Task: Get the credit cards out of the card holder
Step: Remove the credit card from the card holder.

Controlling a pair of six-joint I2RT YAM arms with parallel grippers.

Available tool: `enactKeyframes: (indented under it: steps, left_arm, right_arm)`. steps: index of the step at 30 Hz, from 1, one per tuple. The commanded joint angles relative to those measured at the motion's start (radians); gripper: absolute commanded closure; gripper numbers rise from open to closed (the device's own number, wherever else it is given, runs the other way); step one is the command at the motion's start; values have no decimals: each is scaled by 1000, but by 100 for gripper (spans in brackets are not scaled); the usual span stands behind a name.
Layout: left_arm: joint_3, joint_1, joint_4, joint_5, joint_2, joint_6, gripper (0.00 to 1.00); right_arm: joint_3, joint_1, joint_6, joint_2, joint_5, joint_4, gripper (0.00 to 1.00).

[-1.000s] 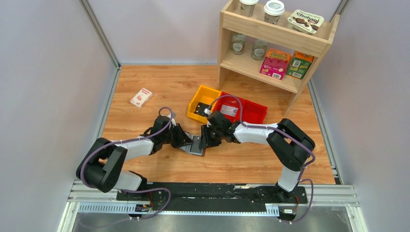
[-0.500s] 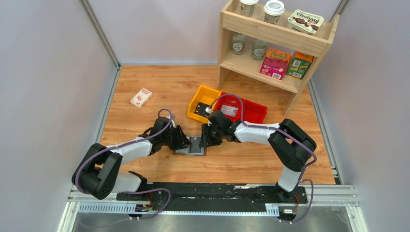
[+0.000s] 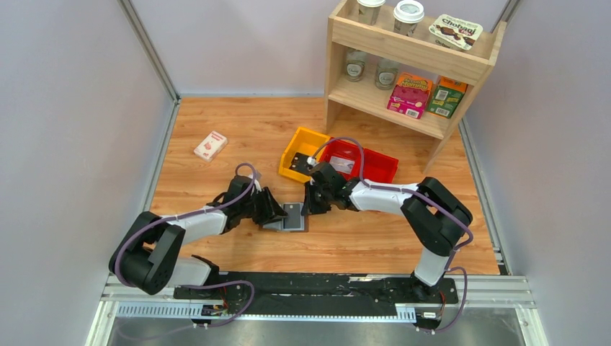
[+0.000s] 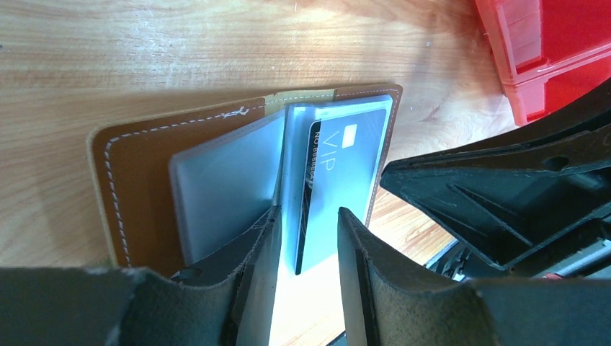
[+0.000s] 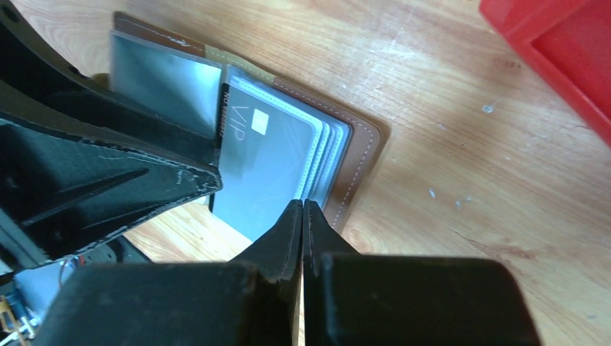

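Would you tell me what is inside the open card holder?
In the card holder, a VIP card shows in the topmost of stacked clear sleeves; what the lower ones hold is covered.

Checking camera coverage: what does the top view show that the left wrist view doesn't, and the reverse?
Only the top view: the shelf, the small box and the yellow bin. Only the left wrist view: the VIP lettering on the grey card in a sleeve of the open holder, straddled by the open left tool. Both: the holder on the table, the red bin, the right tool.
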Motion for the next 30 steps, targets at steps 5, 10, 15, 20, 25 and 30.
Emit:
enactKeyframes:
  steps: [5,10,15,20,25,30]
  left_arm:
    - [-35,8,38,-4,-26,-35,57]
    - [-69,20,43,-13,-23,-61,57]
    - [-109,43,101,-16,-10,-101,57]
    - [-164,63,237,30,39,-147,57]
    - [-213,84,345,54,53,-178,60]
    - [-218,88,347,53,-2,-163,67]
  right_arm:
    - [16,-4,9,-33,-24,93,100]
    - [18,-4,9,-1,-17,104,100]
    - [2,-4,-4,52,-44,125,100]
    - [-22,-4,6,95,-92,153,100]
    - [-31,-4,2,108,-92,153,100]
    - [-27,-5,-4,121,-87,139,99]
